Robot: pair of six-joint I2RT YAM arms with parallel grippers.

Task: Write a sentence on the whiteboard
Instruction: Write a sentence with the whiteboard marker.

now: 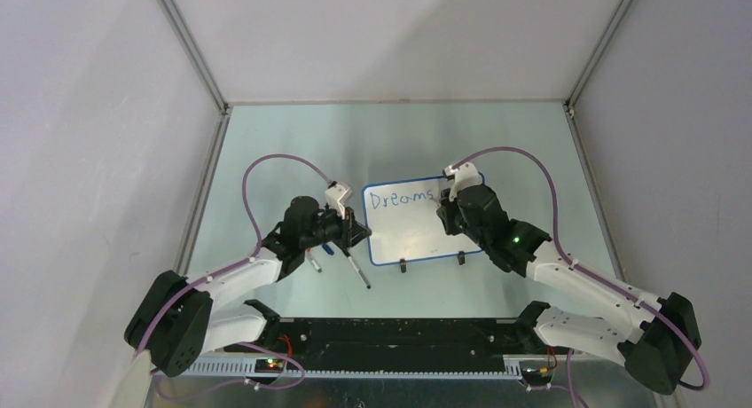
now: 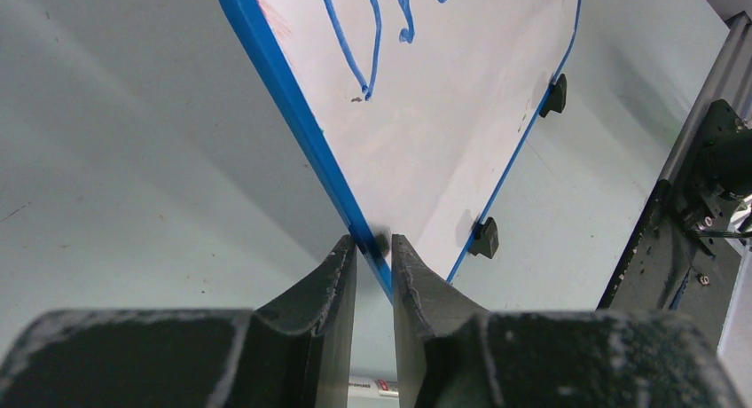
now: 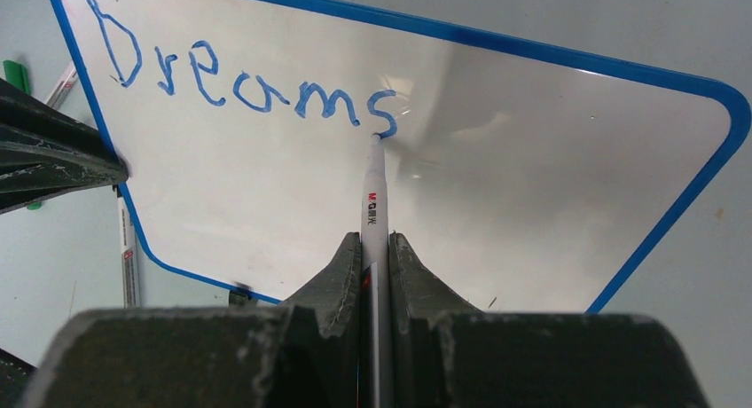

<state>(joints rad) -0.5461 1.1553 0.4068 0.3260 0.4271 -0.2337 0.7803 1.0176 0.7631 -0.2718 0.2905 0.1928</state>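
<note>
Currently, the table [image 1: 266,142] carries the whiteboard [image 1: 417,235] near its centre, with the two black clip feet on the board's near long edge. The left gripper [image 2: 374,244] is clamped on the whiteboard's blue rim at the left side (one finger on each face of the rim). The right gripper [image 3: 376,239] is clenched on a white marker [image 3: 373,191]. Two loose markers [image 1: 357,271] lie on the table beside the left gripper. The sentence [image 3: 248,84] consists of one blue word, "Dreams", along the far edge. The marker tip touches the board at the tail of the final "s".
</note>
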